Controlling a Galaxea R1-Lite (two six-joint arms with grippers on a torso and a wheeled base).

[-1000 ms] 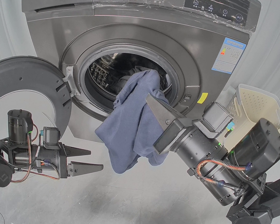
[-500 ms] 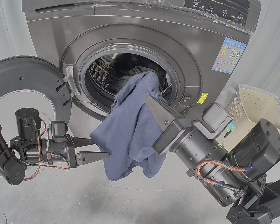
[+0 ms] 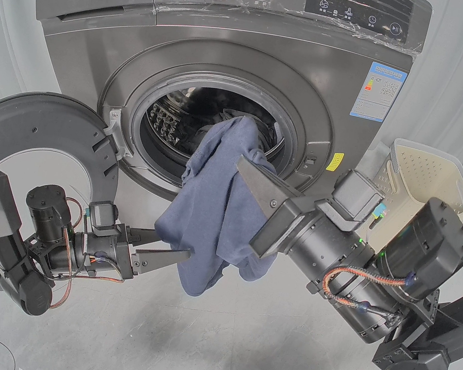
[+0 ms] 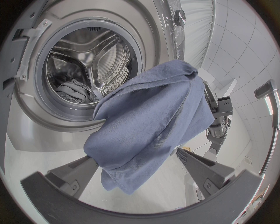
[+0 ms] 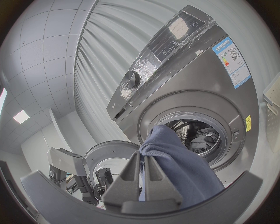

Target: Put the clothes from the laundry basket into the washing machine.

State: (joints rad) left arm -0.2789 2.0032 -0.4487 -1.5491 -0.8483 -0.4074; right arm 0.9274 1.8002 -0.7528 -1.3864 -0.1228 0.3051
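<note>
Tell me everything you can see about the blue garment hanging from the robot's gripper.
The blue garment is soft, matte slate-blue cloth, bunched into loose folds, with a stitched hem along its lower edge. The right gripper is shut on its upper fold, so it hangs in front of the open washing machine, clear of the floor. The left gripper is open, its fingers either side of the lower part, one touching the fabric.

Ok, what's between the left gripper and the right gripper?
The blue garment hangs there, clamped by the right gripper, its edge inside the open left gripper; head view.
</note>
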